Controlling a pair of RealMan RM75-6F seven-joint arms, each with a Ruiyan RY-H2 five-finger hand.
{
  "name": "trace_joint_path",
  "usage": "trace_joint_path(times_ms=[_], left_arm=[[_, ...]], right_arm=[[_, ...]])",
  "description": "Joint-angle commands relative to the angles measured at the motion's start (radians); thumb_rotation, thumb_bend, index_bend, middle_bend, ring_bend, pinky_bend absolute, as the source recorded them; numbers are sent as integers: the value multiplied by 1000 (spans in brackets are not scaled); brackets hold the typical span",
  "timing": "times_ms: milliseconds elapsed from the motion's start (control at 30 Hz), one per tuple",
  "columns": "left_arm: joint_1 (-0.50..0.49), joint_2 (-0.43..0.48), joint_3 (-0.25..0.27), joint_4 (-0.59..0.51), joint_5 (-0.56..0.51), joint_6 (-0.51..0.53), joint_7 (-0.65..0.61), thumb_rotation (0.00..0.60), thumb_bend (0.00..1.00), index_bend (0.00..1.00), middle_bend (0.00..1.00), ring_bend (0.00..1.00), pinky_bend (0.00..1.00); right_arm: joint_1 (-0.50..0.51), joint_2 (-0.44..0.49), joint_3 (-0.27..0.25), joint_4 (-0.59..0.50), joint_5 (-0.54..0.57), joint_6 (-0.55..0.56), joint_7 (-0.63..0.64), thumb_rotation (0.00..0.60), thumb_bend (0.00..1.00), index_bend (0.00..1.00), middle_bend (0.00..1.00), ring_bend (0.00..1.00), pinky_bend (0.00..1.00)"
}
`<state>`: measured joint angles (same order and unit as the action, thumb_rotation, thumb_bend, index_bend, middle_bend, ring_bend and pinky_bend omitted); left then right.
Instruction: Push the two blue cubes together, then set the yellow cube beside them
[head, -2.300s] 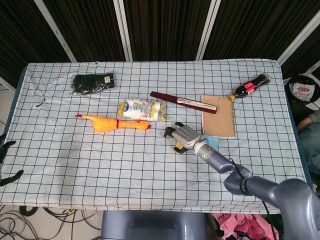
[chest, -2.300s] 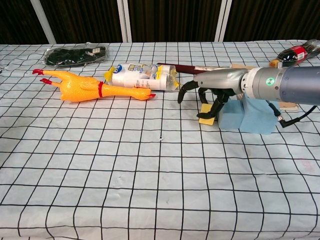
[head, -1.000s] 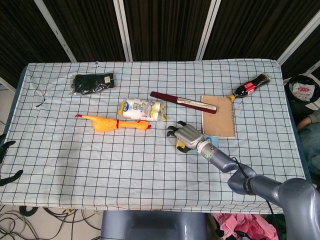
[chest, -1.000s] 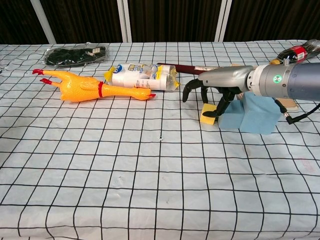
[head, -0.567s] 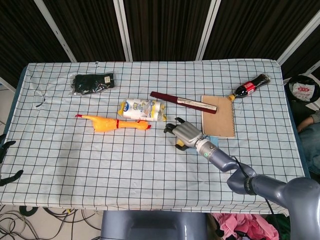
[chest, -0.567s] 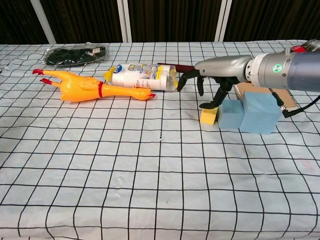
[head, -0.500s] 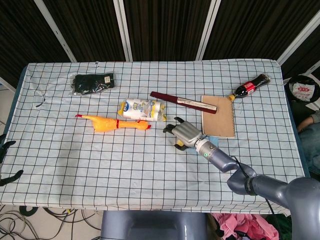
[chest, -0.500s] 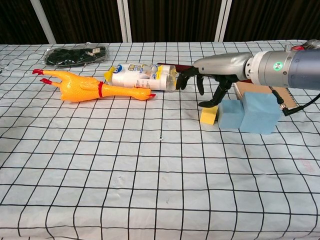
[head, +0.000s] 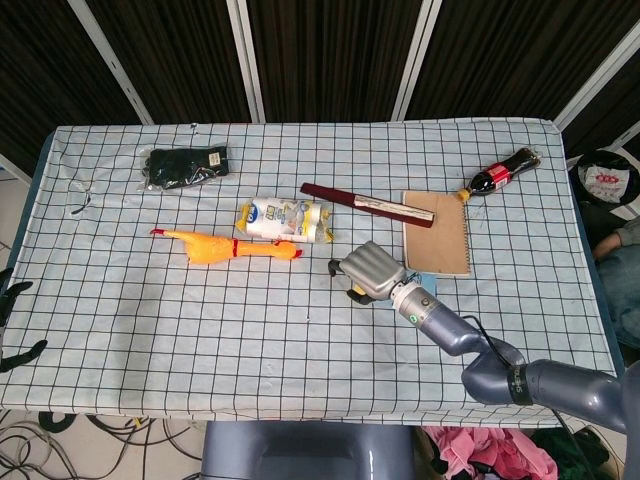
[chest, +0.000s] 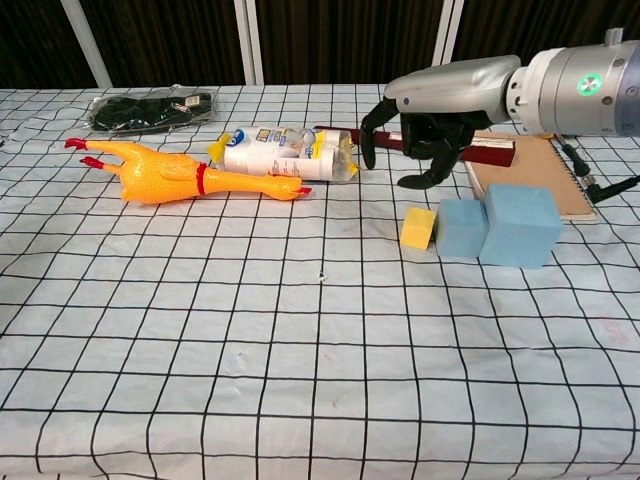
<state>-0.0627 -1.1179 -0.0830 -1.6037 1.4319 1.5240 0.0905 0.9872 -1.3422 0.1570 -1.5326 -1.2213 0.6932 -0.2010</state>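
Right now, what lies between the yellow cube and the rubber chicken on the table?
Nothing: in the chest view only bare checked cloth lies between the yellow cube and the rubber chicken. The plastic packet sits further back, outside that stretch.

The right hand (head: 368, 271) hides the blue cubes in head view — left hand at the left edge.

The right arm (chest: 585, 90) is a thick round tube of smooth silver-grey metal, with a white ring where it narrows to the wrist. Beside this ring sits a small green round light. The right hand (chest: 425, 115) has a silver-grey shell on its back and black fingers (chest: 372, 125). A thin black cable (chest: 590, 180) hangs under the forearm.
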Motion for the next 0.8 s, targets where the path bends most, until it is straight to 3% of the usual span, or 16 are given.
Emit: trace_joint_path(times_ms=[33,233,367,500,800], left_arm=[[0,0,0,0,0,0,0,600,48,220,70,0,0],[0,1,0,-1,0,0,0,600,48,221,70,0,0],[0,1,1,-1,-1,-1,0,600,48,221,70,0,0],[0,1,0,-1,0,-1,0,600,48,221,70,0,0],[0,-1,-1,1,-3,0,4,600,48,221,70,0,0]], right_arm=[[36,74,-19,-129,204,-25,-192,600,368,446,1000,1000,1000],[121,80,-82,-221,498,56,-411,600,414,439,1000,1000,1000],[174,34,-110,-238,654,151,-528,600,434,365,1000,1000,1000],[208,-12,-116,-215,742,188,-578,600,459,309,1000,1000,1000],[248,-63,-133,-152,826,180,-613,600,481,304,1000,1000,1000]])
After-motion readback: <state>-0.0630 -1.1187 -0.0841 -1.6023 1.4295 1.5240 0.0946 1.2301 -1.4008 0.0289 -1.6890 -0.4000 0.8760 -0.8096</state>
